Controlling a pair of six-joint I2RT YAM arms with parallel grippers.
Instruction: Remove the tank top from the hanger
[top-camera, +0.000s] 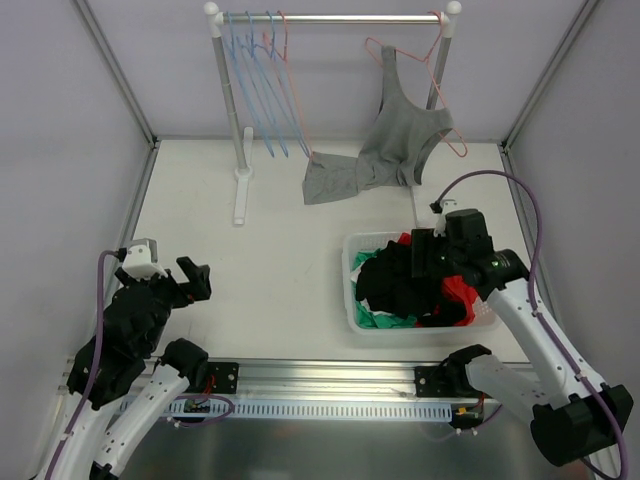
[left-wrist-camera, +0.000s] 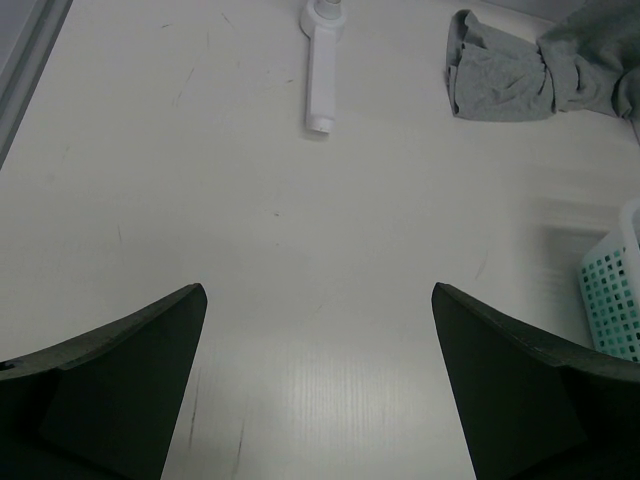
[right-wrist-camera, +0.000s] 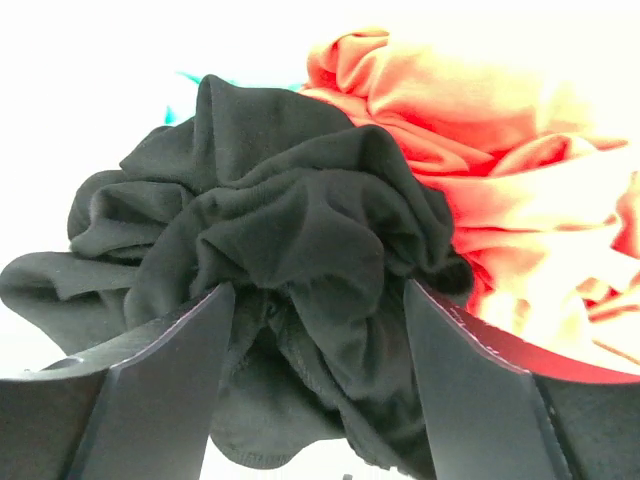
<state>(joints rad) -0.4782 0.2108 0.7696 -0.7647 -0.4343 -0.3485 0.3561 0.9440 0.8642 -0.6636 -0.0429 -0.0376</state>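
Observation:
A grey tank top (top-camera: 400, 140) hangs on a pink hanger (top-camera: 442, 80) at the right end of the rack rail (top-camera: 330, 17). Its lower part drapes onto the table, as the left wrist view (left-wrist-camera: 510, 75) also shows. My left gripper (top-camera: 195, 280) is open and empty over the bare table at the near left (left-wrist-camera: 318, 292). My right gripper (top-camera: 425, 255) hovers over the laundry basket, well short of the tank top. Its jaws stand wide apart (right-wrist-camera: 315, 290) on either side of a bunched black garment (right-wrist-camera: 290, 220).
A white basket (top-camera: 350, 300) of black, red and green clothes stands near right; its corner (left-wrist-camera: 615, 300) shows beside the left gripper. An orange-red garment (right-wrist-camera: 480, 150) lies past the black one. Several blue hangers (top-camera: 255, 70) hang at the rack's left; the rack foot (left-wrist-camera: 322, 70) rests on the table.

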